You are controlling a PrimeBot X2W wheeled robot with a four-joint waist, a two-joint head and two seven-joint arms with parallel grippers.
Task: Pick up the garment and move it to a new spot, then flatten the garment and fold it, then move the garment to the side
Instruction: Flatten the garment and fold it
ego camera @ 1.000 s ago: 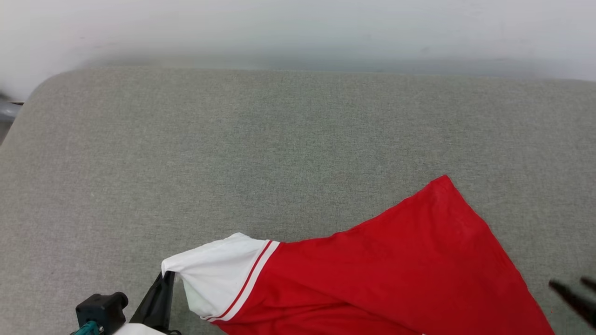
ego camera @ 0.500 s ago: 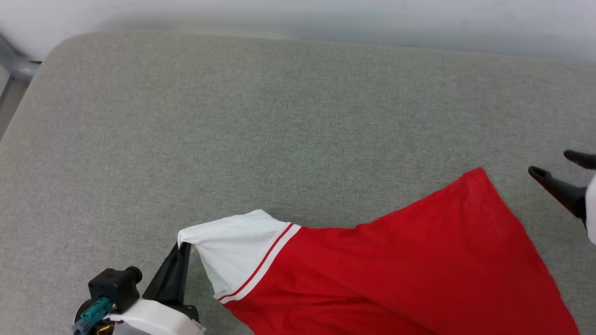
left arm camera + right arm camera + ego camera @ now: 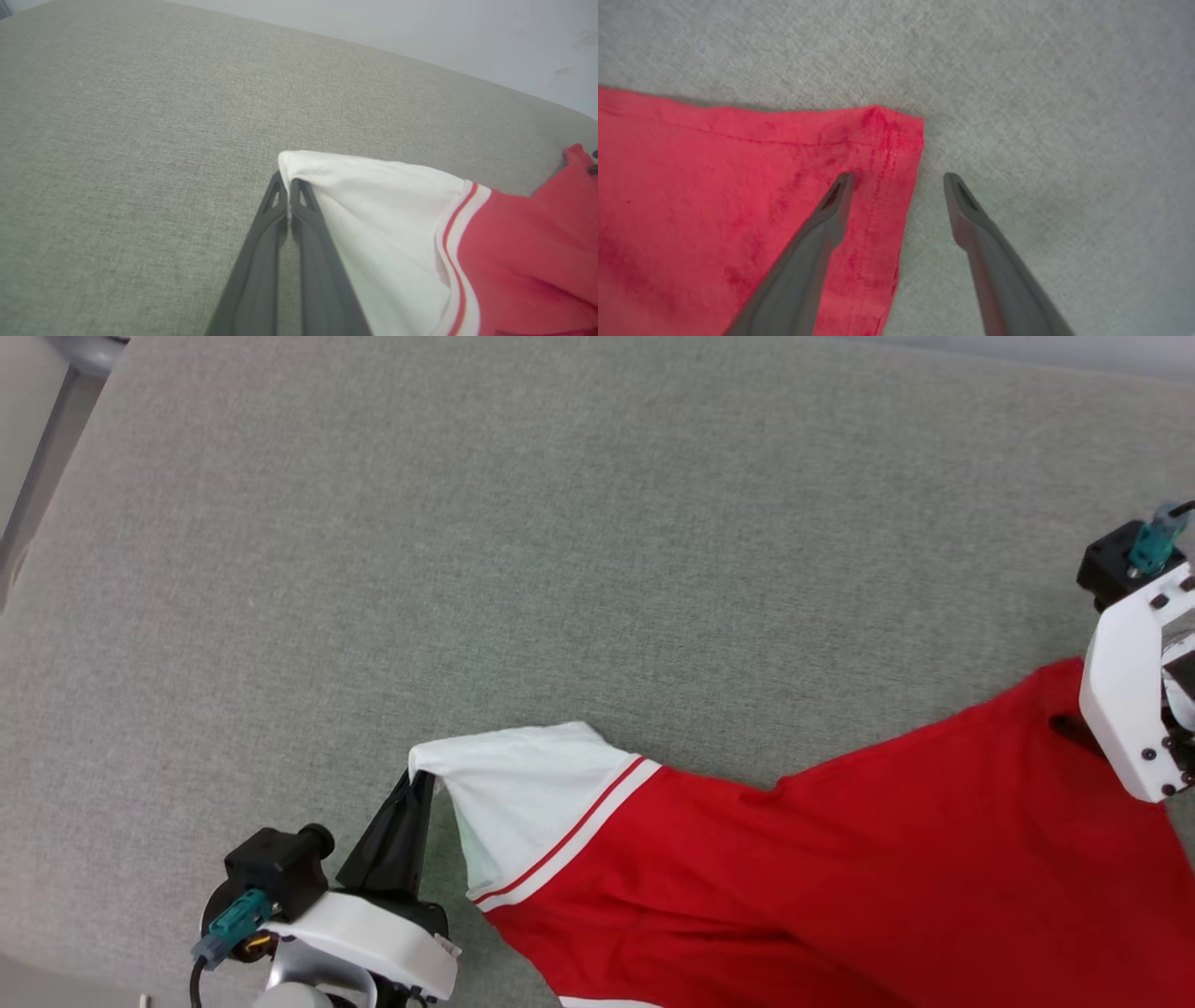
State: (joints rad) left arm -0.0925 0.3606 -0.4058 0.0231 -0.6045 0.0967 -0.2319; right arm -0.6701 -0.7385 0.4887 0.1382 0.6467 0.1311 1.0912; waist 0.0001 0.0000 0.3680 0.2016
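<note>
The left end effector (image 3: 286, 179) is closed on the garment (image 3: 840, 859), its two dark fingers pinched together on the outer tip of the white sleeve (image 3: 373, 210). From that pinch the red jersey T-shirt spreads away to this end effector's right, past the red-and-white striped trim (image 3: 569, 835). It lies across the grey fabric-covered surface (image 3: 560, 523) as far as the right end effector (image 3: 899, 177).

That one stands wide open and holds nothing. It straddles the shirt's side edge just short of the stitched hem corner (image 3: 896, 135), with one finger (image 3: 822, 233) over red cloth and the other over grey weave. Whether the tips press down on anything is hard to tell from the wrist view.

The head view takes in the whole span of the shirt between the two arms, with the cloth drawn into long folds. At the far upper left, past the surface's rounded corner, it shows what looks like a grey metal bar (image 3: 56, 439). There the right end effector's fingers are mostly hidden beneath its white housing (image 3: 1130, 691). The left wrist view adds a pale wall (image 3: 420, 28) behind the surface's far edge. The right wrist view gives the rows of stitching along the hem and darker blotches in the red cloth beside its fingers.
</note>
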